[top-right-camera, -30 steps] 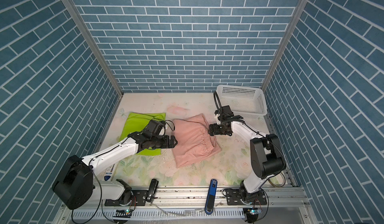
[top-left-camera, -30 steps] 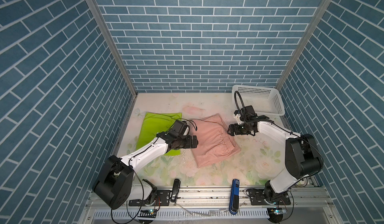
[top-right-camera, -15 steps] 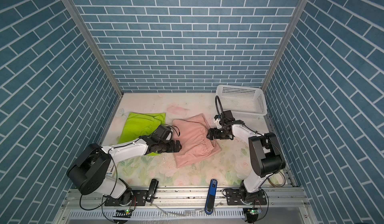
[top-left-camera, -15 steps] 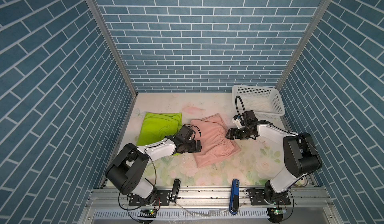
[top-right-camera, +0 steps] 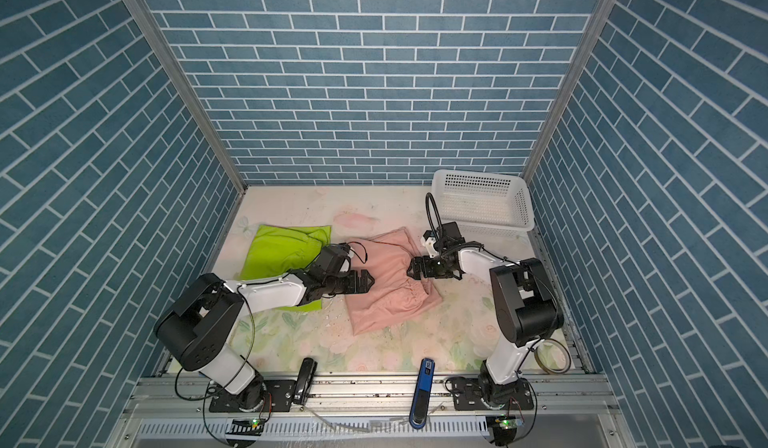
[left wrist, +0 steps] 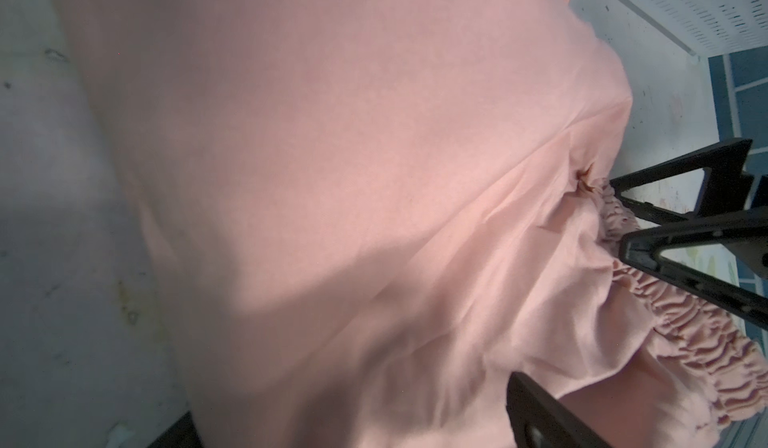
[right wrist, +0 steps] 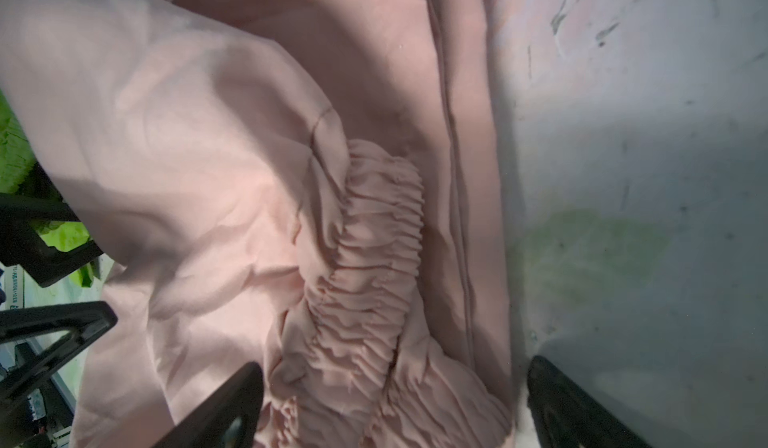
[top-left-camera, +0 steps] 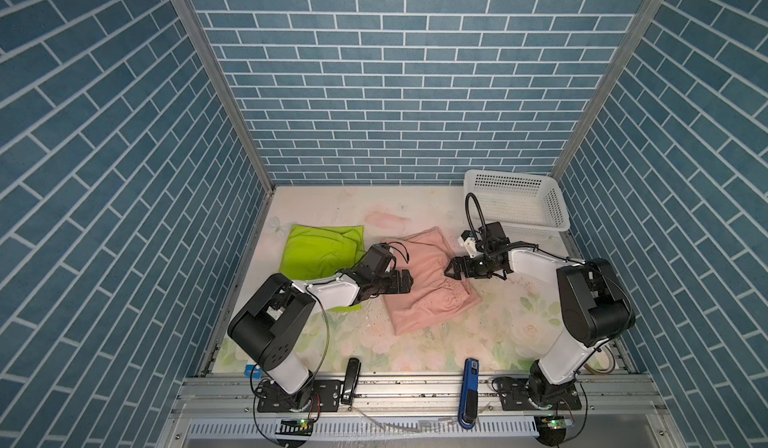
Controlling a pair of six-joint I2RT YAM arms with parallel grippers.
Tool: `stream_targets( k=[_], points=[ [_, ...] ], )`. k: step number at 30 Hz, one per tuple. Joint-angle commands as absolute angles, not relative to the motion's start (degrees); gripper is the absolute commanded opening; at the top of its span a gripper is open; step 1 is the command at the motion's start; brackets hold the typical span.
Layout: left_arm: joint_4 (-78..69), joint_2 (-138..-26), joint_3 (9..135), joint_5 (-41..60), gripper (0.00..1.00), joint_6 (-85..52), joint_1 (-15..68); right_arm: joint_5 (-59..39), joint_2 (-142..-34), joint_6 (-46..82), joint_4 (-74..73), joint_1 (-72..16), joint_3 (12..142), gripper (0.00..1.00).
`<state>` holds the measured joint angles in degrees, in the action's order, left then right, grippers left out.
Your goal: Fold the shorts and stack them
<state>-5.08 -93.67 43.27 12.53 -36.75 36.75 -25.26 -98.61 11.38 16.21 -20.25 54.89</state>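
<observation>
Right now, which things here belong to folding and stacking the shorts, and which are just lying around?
For the job:
- pink shorts, rumpled, mid-table
- green shorts, lying flat beside them

Just lying about:
- white basket, back right corner
- blue object, front edge
- black object, front edge

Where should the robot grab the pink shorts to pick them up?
Best guess: pinch the scrunchy waistband of the pink shorts. It bunches up thicker than the flat cloth, so it is probably easier to hold. It lies on the side by the right claw, which hangs open over it, so come down from there, one finger on each side of the ridge.
</observation>
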Motion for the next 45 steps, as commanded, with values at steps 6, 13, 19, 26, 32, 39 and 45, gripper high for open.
stream_targets(
  k=[6,13,19,26,32,39,45],
  points=[
    [-1.8,-95.5,42.2,16.4,0.67,-37.9,37.0,-27.0,-104.5,15.3,15.6,-24.3,52.8,0.67],
    [3.1,-93.2,45.3,15.1,0.12,-36.1,37.0,-31.1,-100.8,19.2,10.5,-24.6,49.9,0.13],
    [15.8,-91.6,53.6,11.4,0.0,-31.7,36.9,-33.8,-94.3,25.0,4.7,-25.5,46.8,0.0],
    [32.5,-91.8,64.7,9.7,0.0,-26.8,32.6,-24.4,-86.2,35.5,-3.3,-30.9,45.8,0.0],
    [44.5,-93.7,72.7,9.3,0.0,-20.1,24.7,-16.7,-89.5,41.3,-7.6,-38.3,53.0,0.0],
    [57.3,-91.8,80.1,9.5,0.0,-13.1,11.0,-13.7,-98.5,44.3,-8.0,-43.8,65.2,0.0],
    [65.3,-94.8,86.2,8.7,0.0,-6.9,2.8,-14.3,-108.4,47.8,-8.9,-48.1,78.5,0.0]
  ],
)
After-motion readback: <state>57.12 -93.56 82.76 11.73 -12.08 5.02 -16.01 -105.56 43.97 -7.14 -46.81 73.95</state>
